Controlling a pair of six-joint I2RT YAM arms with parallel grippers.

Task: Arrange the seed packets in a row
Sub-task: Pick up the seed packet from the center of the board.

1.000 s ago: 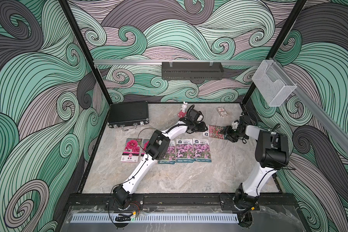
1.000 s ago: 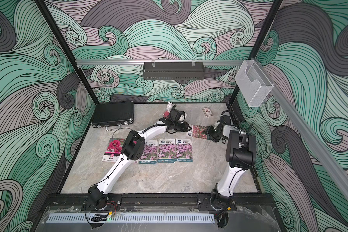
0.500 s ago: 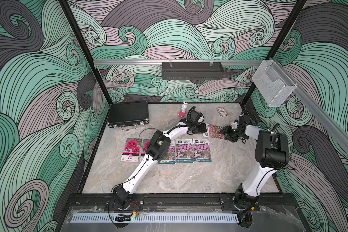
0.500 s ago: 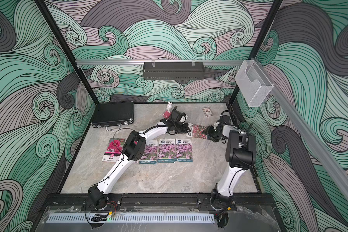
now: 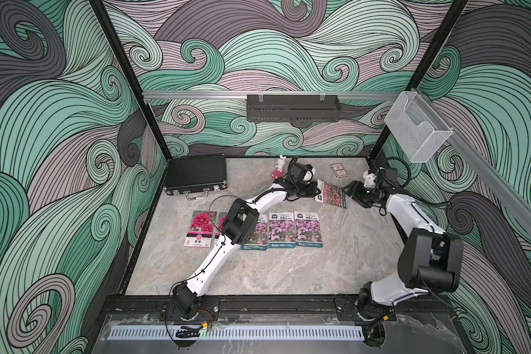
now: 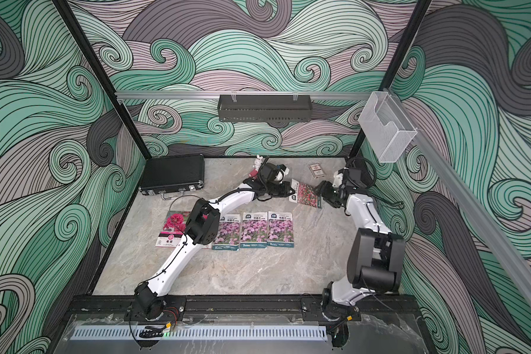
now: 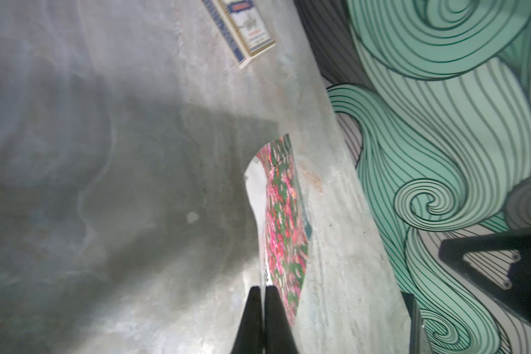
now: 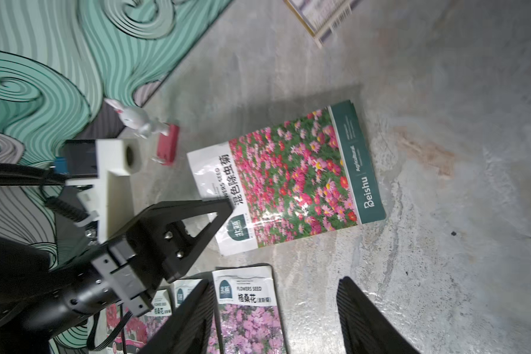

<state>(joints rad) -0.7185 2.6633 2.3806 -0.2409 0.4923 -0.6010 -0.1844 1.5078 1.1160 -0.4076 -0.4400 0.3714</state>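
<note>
Red-pink against the grey stone, the red-pink packet (image 8: 292,180) was the only one out of line. Your left hand (image 7: 262,289) had it by the white header end, fingers pressed together on the thin film. From that hand the packet ran outward toward your right hand (image 5: 351,195). It was bowed, the gripped end raised and the far green end apparently resting on the table (image 5: 334,269). The right hand hung just past that far end, fingers spread, touching nothing that I could see.

Back from the left hand, toward the arm bases, the purple-pink packets (image 5: 282,230) lay edge to edge. The magenta packets (image 5: 200,228) lay beside them, partly under your left forearm. The free place looked to be at the row's end nearest the right hand.

You would have done well to lift until the far end cleared the table, since dragged film folds or slips out of a pinch. Then draw it back and turn it upright to match its neighbours. Set the green end down first and let go only once the packet lay flat.

Your left arm was stretched far forward, elbow over the row, hand low. The rabbit figurine (image 5: 280,167) stood close beside its wrist and the card box (image 5: 337,170) beyond its fingertips. A wide swing there risked knocking either.
</note>
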